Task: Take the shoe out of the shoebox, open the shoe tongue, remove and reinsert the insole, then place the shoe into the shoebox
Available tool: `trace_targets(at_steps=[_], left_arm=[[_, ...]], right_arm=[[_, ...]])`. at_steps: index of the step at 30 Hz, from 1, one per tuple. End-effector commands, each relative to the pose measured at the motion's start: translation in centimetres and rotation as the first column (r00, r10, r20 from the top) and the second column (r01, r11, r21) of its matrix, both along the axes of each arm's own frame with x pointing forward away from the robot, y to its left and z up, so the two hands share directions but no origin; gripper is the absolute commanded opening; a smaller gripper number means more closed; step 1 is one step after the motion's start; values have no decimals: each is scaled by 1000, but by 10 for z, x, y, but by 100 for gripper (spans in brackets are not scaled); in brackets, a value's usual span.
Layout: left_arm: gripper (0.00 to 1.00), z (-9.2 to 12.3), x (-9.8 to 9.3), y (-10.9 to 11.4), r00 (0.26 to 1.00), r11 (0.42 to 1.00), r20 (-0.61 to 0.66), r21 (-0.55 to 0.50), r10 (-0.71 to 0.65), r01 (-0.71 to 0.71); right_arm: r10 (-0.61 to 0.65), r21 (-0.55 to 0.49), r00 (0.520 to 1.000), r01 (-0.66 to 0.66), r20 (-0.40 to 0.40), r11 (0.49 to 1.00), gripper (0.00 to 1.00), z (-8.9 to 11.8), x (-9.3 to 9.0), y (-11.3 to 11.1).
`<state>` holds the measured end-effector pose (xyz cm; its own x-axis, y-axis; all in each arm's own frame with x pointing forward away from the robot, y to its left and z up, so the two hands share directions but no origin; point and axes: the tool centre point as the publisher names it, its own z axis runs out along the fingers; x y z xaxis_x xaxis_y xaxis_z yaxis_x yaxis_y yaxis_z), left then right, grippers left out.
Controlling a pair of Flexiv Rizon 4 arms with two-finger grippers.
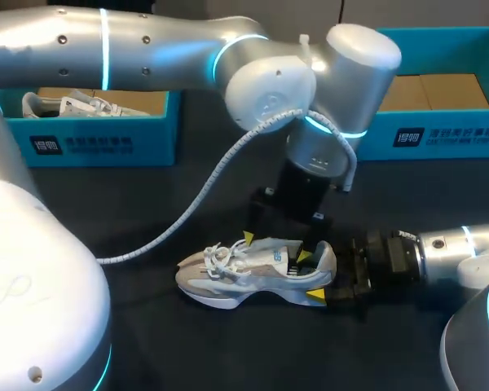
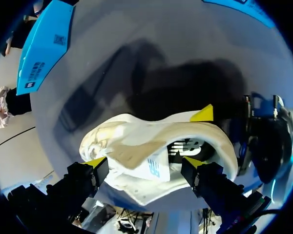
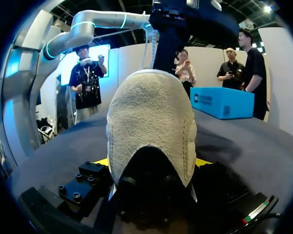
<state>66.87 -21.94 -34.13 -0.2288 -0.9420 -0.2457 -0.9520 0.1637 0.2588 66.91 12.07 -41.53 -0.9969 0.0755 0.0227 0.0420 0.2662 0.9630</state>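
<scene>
A white and grey shoe (image 1: 236,273) stands upright on the dark table, toe to the left. My right gripper (image 1: 313,277) comes in from the right and is shut on the shoe's heel (image 3: 151,122), a yellow pad against each side. My left gripper (image 1: 275,247) hangs over the shoe from above, open wide. In the left wrist view one fingertip (image 2: 95,161) is by the tongue (image 2: 136,156) and the other fingertip (image 2: 193,161) is at the collar of the shoe (image 2: 136,134). A blue shoebox (image 1: 440,138) stands at the back right.
A second blue box (image 1: 98,142) at the back left holds another white shoe (image 1: 73,104). The left arm's grey cable (image 1: 187,212) loops down across the table to the left of the shoe. Bare table lies in front of the shoe.
</scene>
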Motion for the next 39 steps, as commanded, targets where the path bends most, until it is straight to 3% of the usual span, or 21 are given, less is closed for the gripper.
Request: trace_targets(at_steps=[1, 22, 25, 38, 39], left_arm=[[100, -7, 1, -5, 1000, 999, -8, 32, -1, 1], [100, -6, -9, 18, 1000, 992, -5, 126, -16, 17], [89, -7, -8, 20, 1000, 991, -11, 136, -13, 14], [64, 7, -11, 32, 1000, 994, 6, 111, -12, 11], [59, 7, -11, 33, 1000, 994, 8, 108, -11, 10]], right_arm=[[-1, -3, 1000, 1, 0, 1000, 0, 1, -1, 1], [-1, -3, 1000, 1, 0, 1000, 0, 1, -1, 1], [-1, -3, 1000, 1, 0, 1000, 0, 1, -1, 1], [-1, -3, 1000, 1, 0, 1000, 0, 1, -1, 1], [-1, -3, 1000, 1, 0, 1000, 0, 1, -1, 1]])
